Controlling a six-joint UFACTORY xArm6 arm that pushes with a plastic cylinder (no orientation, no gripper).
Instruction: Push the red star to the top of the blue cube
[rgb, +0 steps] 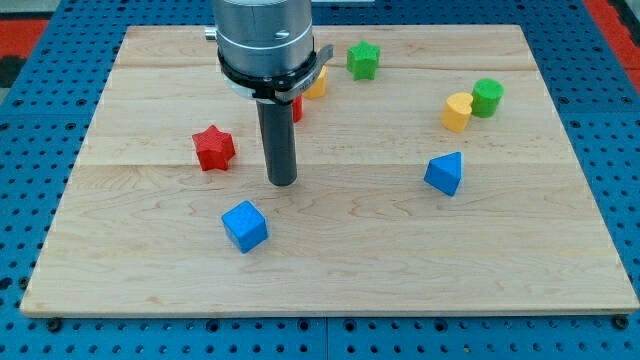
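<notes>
No writing shows anywhere. The red star (213, 148) is a chunky, matte block lying flat on the wooden board (330, 270), at about eleven o'clock from the blue cube (244, 225) and apart from it. My tip (283, 182), bare and touching nothing, stands at four o'clock from the star.

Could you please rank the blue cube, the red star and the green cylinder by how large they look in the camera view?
1. blue cube, largest, though it sits nearest the view's bottom.
2. red star, close behind.
3. green cylinder, smallest, though it lies farther up the board.
</notes>
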